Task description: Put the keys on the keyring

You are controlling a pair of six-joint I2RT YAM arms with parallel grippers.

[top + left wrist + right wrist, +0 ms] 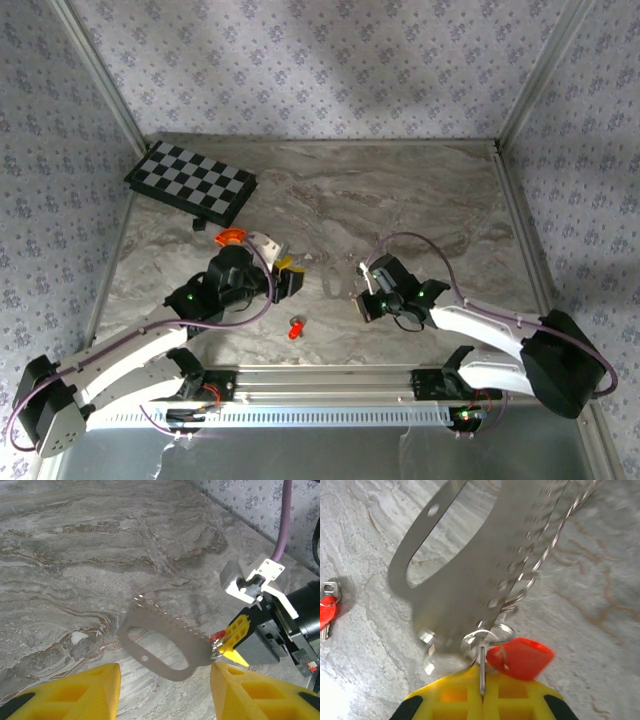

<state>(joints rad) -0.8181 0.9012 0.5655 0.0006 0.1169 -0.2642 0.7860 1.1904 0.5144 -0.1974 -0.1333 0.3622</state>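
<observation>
Ridged oblong metal keyring point(470, 580) + red-headed key point(520, 657)

The keyring point(470, 570) is made of flat grey metal, dull on its face and glinting along the ridged edge. The key point(520, 657) at its 5 o'clock end is headed in glossy red plastic. A second key point(326, 611), at 9 o'clock, is made of red plastic and silvery metal. The bench point(600, 580) is finished like smooth, matt marbled stone. The right fingers point(450, 700) and left fingers point(75, 690) are moulded in matt yellow plastic.

The 2 arms angle inward toward mid-frame. The left gripper point(295, 276) has its fingers spread; the right gripper point(363, 303) is pinched closed.
</observation>
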